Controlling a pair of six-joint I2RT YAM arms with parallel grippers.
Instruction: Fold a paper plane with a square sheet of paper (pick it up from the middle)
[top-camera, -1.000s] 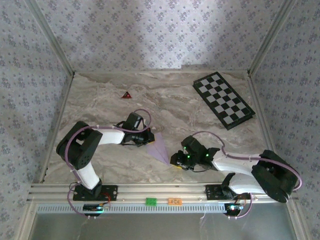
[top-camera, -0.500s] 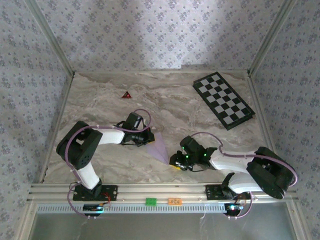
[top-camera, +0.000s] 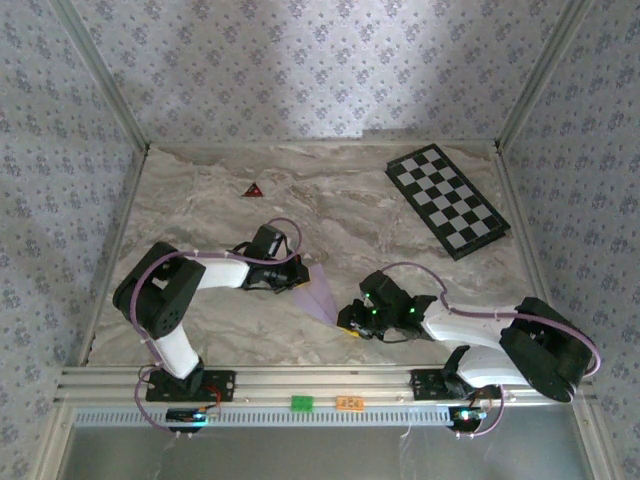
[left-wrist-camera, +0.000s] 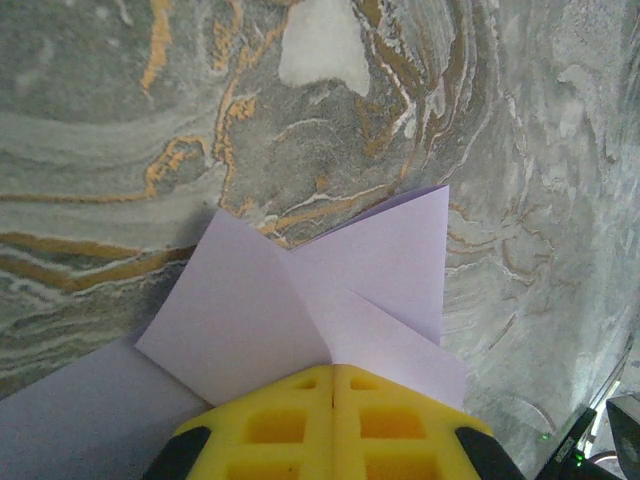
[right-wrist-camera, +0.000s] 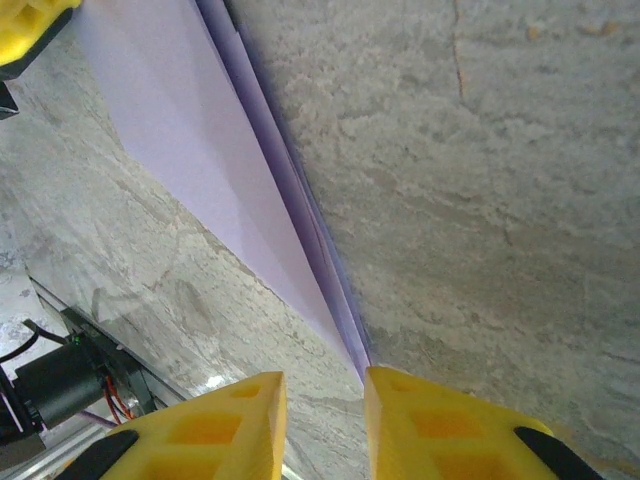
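Although the folding looks well advanced, the task is judged unfinished. The paper plane (top-camera: 318, 292) lies on the table (top-camera: 200, 190) between the two arms. It is a narrow, pale lilac dart with layers stacked along one long edge. At its wide end two flaps splay in a shallow V, so final creasing and wing-setting appear to remain. The left gripper (left-wrist-camera: 333, 380) is closed, apparently pinching that wide end at the centre crease. The right gripper (right-wrist-camera: 325, 385) is slightly parted, with the pointed tip at its gap, unclamped.
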